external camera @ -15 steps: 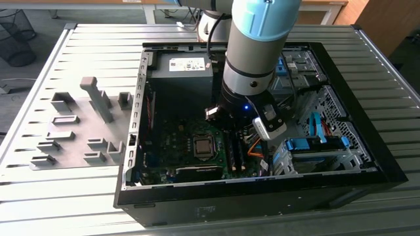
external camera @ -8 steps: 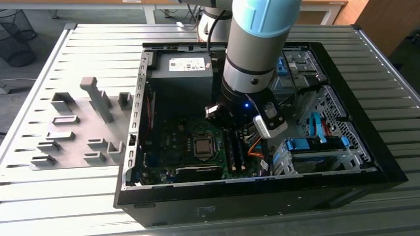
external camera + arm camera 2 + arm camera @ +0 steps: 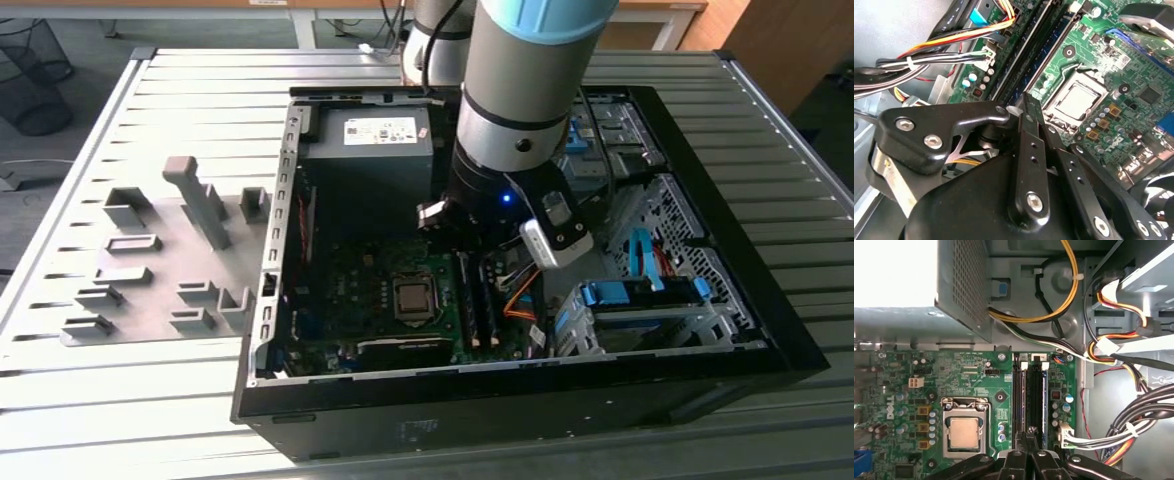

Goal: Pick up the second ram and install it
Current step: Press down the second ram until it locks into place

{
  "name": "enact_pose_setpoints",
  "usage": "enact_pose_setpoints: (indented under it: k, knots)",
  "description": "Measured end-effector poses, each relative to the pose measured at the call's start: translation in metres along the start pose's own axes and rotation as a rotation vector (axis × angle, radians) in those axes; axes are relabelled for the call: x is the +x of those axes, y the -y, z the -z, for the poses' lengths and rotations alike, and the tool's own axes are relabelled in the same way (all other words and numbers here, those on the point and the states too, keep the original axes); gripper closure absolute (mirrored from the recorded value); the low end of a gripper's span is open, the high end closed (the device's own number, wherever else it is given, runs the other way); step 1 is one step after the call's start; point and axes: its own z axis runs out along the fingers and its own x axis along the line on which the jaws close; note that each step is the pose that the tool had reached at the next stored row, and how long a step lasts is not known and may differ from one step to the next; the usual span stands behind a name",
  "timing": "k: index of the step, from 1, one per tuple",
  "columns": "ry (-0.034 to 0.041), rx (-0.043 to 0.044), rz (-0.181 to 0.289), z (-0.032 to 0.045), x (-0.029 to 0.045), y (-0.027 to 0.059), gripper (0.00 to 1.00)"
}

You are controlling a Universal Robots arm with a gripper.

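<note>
Overhead, pincer (image 3: pixel 1029 440) closed above RAM slots (image 3: pixel 1030 395) (exterior view hides fingertips).

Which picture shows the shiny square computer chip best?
The first wrist view: the processor faces the camera, whole in its socket. The second wrist view shows it slanted; in the exterior view it is small and dark.

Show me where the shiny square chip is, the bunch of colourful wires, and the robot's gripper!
Shiny square chip (image 3: pixel 964 433): first wrist view, middle of its metal lid.
Colourful wires (image 3: pixel 1114 352): first wrist view, on the yellow and red strands.
Gripper (image 3: pixel 1030 432): first wrist view, at its black fingertips over the memory slots.
</note>
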Motion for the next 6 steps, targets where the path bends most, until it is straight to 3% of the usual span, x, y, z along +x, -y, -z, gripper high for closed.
enact_pose_setpoints:
  k: [6]
  knots:
    - [0.0, -0.0001, 0.0, 0.0006, 0.0, 0.0, 0.89]
